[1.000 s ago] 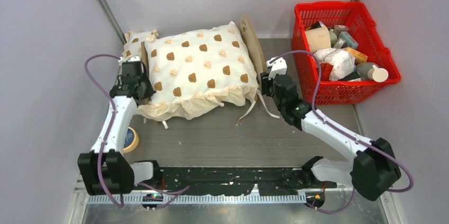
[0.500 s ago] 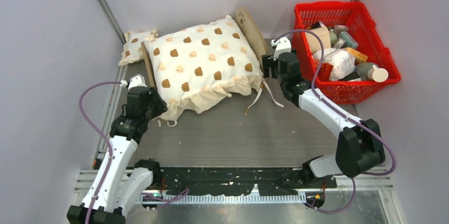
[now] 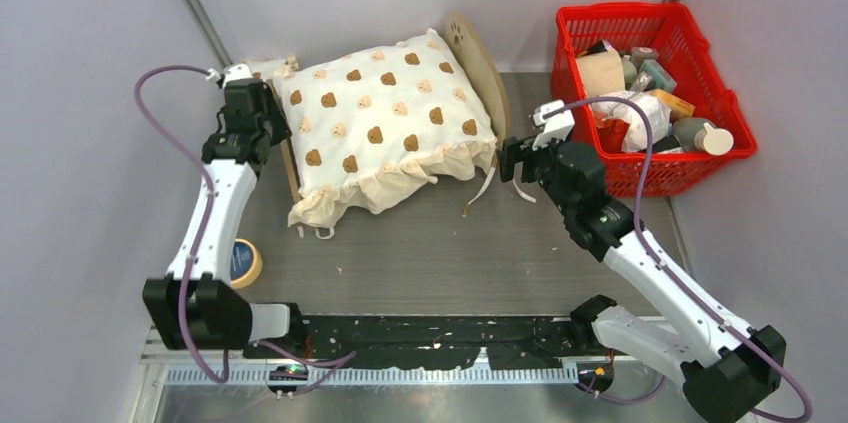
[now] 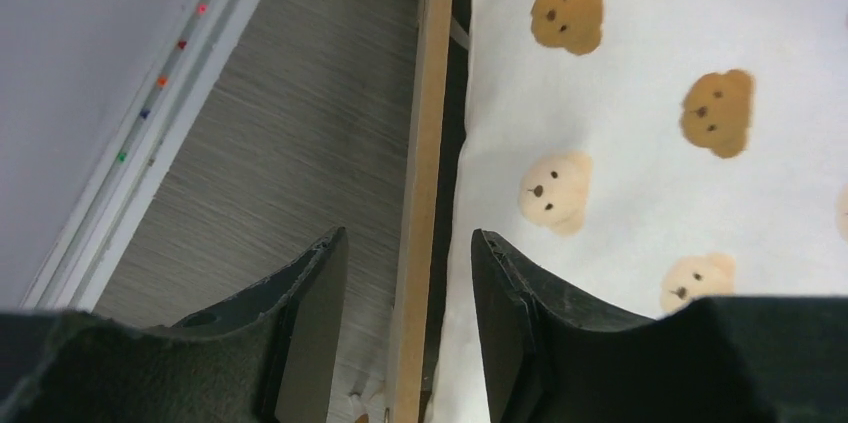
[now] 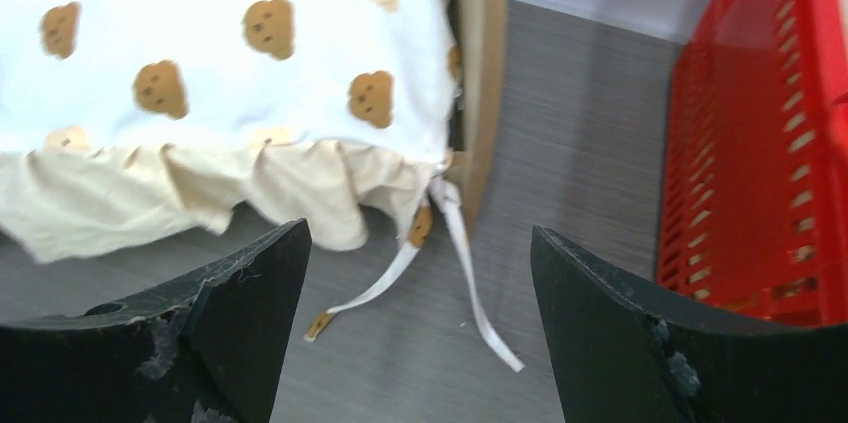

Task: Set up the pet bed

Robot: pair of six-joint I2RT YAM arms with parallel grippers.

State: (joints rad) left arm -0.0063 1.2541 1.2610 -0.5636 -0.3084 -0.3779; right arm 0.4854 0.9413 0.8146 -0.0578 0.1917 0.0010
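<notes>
Seen from above, your pet bed (image 3: 490, 93) sits at the back of the grey counter (image 3: 420, 263), left of centre and turned a little askew. Its arched headboard (image 5: 485, 63) faces the red basket (image 3: 650, 178) and its low foot board (image 4: 428, 93) faces the left wall. A cream cushion (image 3: 385, 128) printed with bears lies on the frame and its ruffle hangs over the near edge. A small pillow (image 3: 275, 67) in the same print lies behind the bed's far left corner. Your left arm runs from its base along the left wall, its white forearm angled toward the back and its wrist tipped down over the foot board. The left pincer (image 4: 408, 243) is spread, one finger on each side of the board's top edge and neither touching it, with the cushion just beside the inner finger. Your right arm folds low at the near right corner and stretches diagonally to the bed's near right corner. The right pincer (image 5: 420, 233) is spread wide and holds nothing, above the cushion's loose white ties (image 5: 470, 283) lying on the counter beside the headboard. A roll of tape (image 3: 243, 263) lies flat near the left arm.
</notes>
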